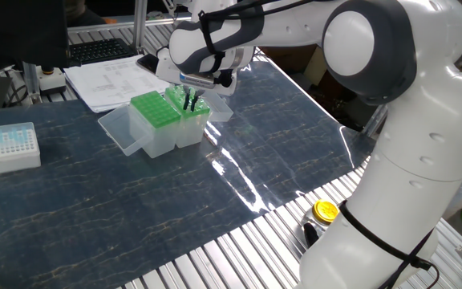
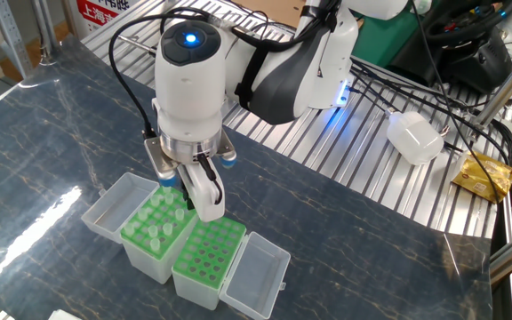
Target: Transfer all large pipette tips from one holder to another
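Observation:
Two green-topped holders stand side by side. The holder with the large pipette tips (image 2: 158, 229) is the left one (image 2: 145, 249) in the other fixed view and the right one (image 1: 189, 128) in one fixed view. The neighbouring holder (image 2: 210, 252), also (image 1: 155, 108), shows only bare holes. My gripper (image 1: 189, 100) points straight down onto the tip holder at its edge beside the bare holder (image 2: 194, 211). Its fingers are drawn close together, shut on a tip whose body they hide.
Both holders have open clear lids (image 2: 114, 206) (image 2: 256, 274). A small white box of bluish tips (image 1: 8, 146) sits at the table's left. Papers (image 1: 107, 80) lie behind the holders. A yellow cap (image 1: 326, 211) rests on the slatted metal edge.

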Controlling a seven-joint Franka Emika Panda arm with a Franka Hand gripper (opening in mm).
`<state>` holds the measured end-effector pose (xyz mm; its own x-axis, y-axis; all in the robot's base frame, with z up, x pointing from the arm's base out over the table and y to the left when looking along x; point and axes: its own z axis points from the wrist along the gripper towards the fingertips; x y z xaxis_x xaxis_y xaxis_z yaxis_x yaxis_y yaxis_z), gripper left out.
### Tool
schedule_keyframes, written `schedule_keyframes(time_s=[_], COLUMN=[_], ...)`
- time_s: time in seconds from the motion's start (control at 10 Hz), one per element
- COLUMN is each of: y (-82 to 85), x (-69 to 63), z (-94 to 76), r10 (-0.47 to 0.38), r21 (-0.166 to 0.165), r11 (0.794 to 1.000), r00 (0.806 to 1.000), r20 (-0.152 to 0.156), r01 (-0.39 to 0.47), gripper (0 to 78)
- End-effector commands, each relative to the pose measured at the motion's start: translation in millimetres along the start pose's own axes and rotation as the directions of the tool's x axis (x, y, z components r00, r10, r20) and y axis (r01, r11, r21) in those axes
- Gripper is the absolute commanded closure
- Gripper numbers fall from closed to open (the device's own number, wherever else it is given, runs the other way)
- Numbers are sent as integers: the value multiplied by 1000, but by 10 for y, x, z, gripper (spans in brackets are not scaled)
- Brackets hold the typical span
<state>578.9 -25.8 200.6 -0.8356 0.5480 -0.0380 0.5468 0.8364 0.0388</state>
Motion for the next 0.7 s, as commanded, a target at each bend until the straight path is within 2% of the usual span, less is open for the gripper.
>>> schedule_keyframes(time_s=[0.1,0.2,0.3,0.7], y=[4,4,-67,-90], x=[-8,-8,-2,2], z=[-13,-13,-190,-250], r10=[-1,-1,1,-2], r21=[-1,-1,8,6], r11=[1000,1000,1000,1000], r00=[1000,1000,1000,1000], r20=[3,3,-4,-4], r01=[1,1,-1,2], gripper=[763,763,763,763])
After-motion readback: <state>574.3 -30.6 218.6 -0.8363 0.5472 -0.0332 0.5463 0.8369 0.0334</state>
